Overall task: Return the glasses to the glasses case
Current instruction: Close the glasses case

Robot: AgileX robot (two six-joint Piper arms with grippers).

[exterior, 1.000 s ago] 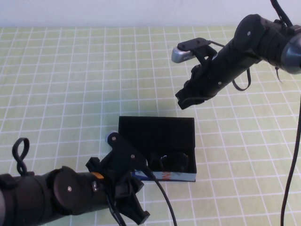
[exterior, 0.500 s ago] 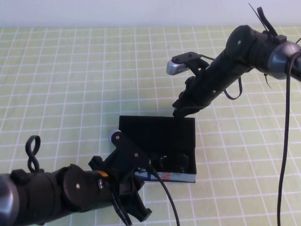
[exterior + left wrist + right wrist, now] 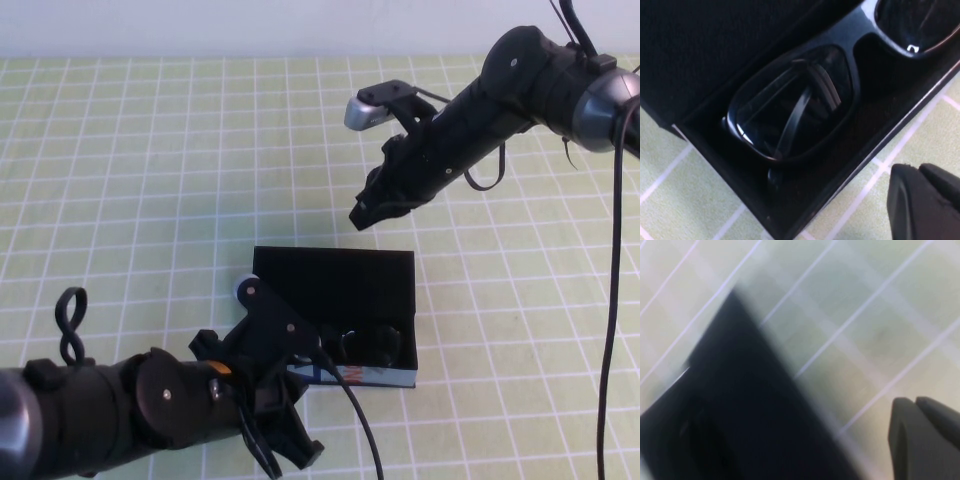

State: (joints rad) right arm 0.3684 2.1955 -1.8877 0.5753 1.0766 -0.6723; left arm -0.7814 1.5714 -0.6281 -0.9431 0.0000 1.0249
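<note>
The black glasses case [image 3: 335, 275] lies open in the middle of the table, its flap lid folded back flat and its blue, white and orange front facing me. The black-framed glasses [image 3: 365, 345] lie inside the tray, folded. In the left wrist view both lenses show in the case [image 3: 700, 60], one cut off by the picture's edge. My left gripper [image 3: 288, 456] is shut and empty just in front of the case's near left corner; it also shows in the left wrist view [image 3: 919, 171]. My right gripper [image 3: 362, 214] is shut and empty, hovering above the lid's far edge; in its wrist view [image 3: 915, 402] the case [image 3: 735, 410] is a dark blur.
The table is covered by a green cloth with a white grid [image 3: 150, 180]. A black cable [image 3: 612, 300] hangs down the right side from my right arm. A cable from my left arm [image 3: 350, 420] crosses in front of the case.
My right gripper dipped toward the lid's far edge, then rose and moved left. My left arm shifted slightly toward the case, then held still. The glasses and case have not moved.
</note>
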